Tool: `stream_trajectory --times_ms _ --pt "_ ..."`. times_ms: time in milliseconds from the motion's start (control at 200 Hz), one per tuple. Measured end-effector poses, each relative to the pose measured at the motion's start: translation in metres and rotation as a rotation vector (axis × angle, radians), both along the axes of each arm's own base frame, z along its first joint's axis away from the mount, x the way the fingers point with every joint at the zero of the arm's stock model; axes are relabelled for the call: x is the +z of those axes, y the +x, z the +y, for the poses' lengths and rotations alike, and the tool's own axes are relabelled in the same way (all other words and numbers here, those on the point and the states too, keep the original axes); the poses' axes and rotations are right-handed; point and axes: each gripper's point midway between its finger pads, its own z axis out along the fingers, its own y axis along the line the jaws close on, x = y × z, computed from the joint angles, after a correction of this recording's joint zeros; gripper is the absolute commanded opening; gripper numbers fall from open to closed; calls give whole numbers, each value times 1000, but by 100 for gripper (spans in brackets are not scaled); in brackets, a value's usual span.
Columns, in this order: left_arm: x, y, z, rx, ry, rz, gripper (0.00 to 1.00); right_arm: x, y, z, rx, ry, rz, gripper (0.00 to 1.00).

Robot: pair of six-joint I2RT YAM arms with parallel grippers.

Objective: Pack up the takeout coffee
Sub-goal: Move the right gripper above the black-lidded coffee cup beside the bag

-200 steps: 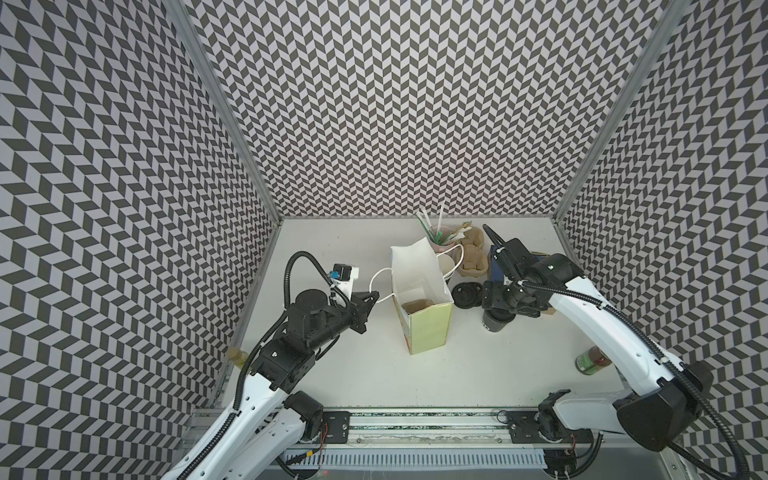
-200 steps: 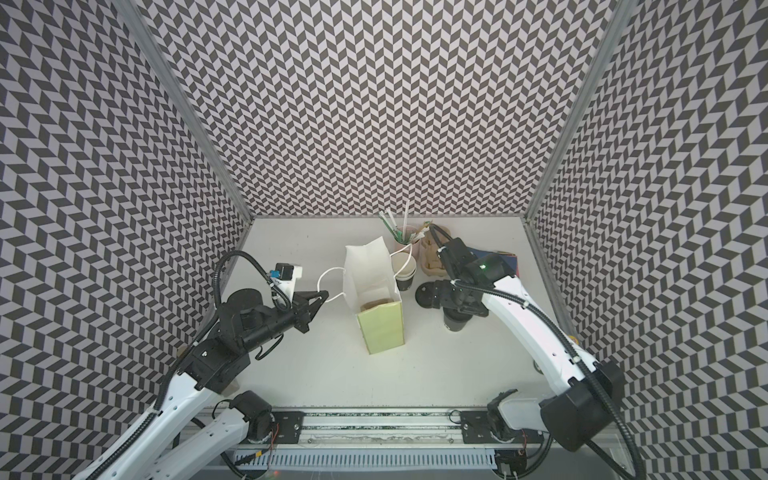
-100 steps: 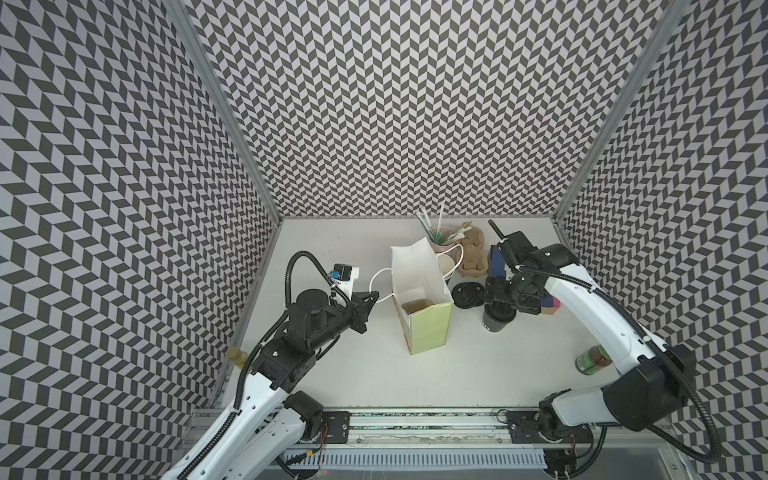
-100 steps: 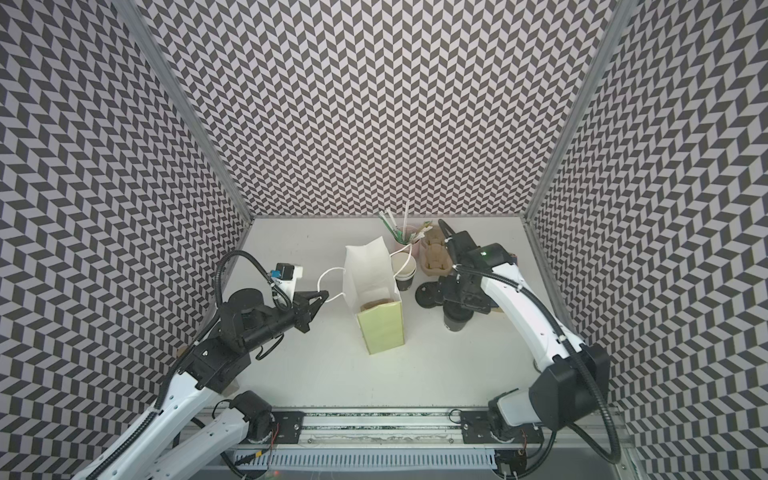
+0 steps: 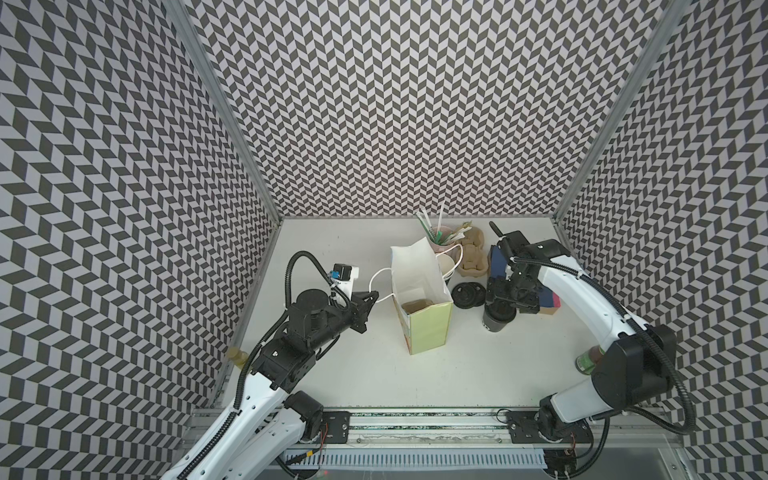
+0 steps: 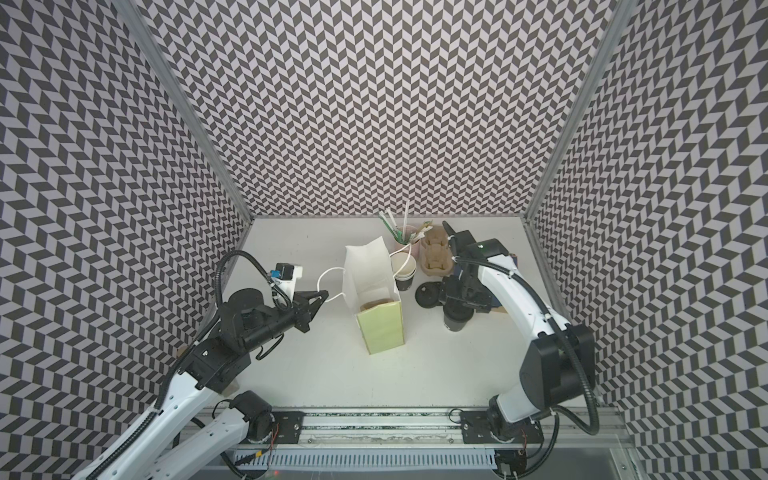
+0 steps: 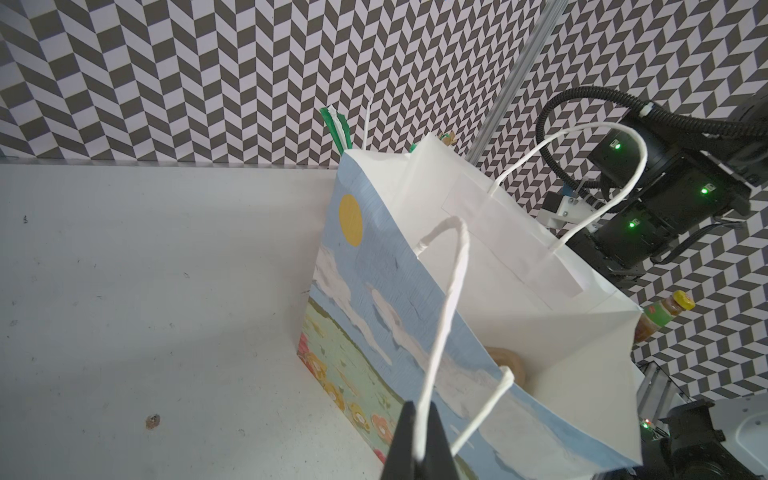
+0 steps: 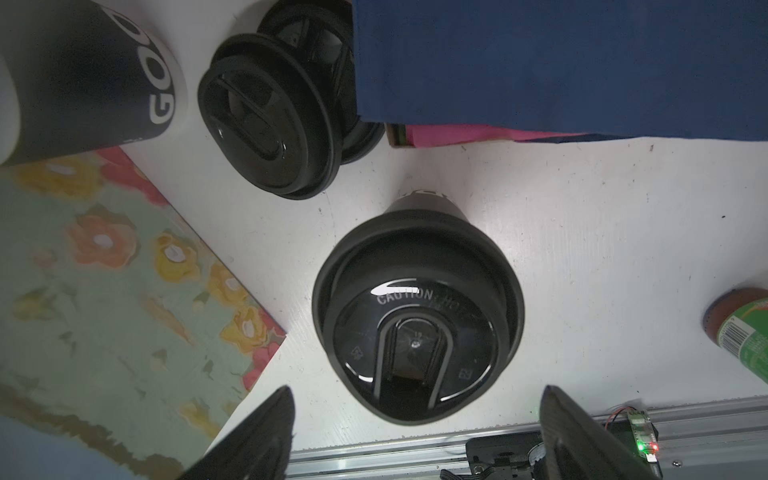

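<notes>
Right gripper (image 8: 415,392) now wide-jawed above takeout coffee (image 8: 415,328)

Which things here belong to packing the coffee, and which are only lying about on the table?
Belong to the job: coffee cup with lid, paper bag, left end effector shut on the bag handle, right end effector open over the cup.

Lying about: loose lids, cup of straws, cup carrier, bottle, empty cups.

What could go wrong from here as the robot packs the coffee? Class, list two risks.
1. The right tool hangs open over the coffee cup; closing on its lid alone could pop it off.
2. The left tool pinches just one bag handle, so the gift bag may tilt when the cup enters.
</notes>
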Motion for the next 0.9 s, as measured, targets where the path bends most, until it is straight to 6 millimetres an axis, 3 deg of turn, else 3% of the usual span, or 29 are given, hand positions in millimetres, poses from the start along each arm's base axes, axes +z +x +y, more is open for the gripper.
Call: stream_trajectory --times_ms 290,516,896 --pt "0 1 1 5 4 -2 0 -10 4 2 10 1 40 89" --pt "-2 2 1 8 8 4 0 -10 10 -4 -6 2 40 80" --pt "-2 3 1 13 10 3 0 -15 14 -3 -5 -2 54 76"
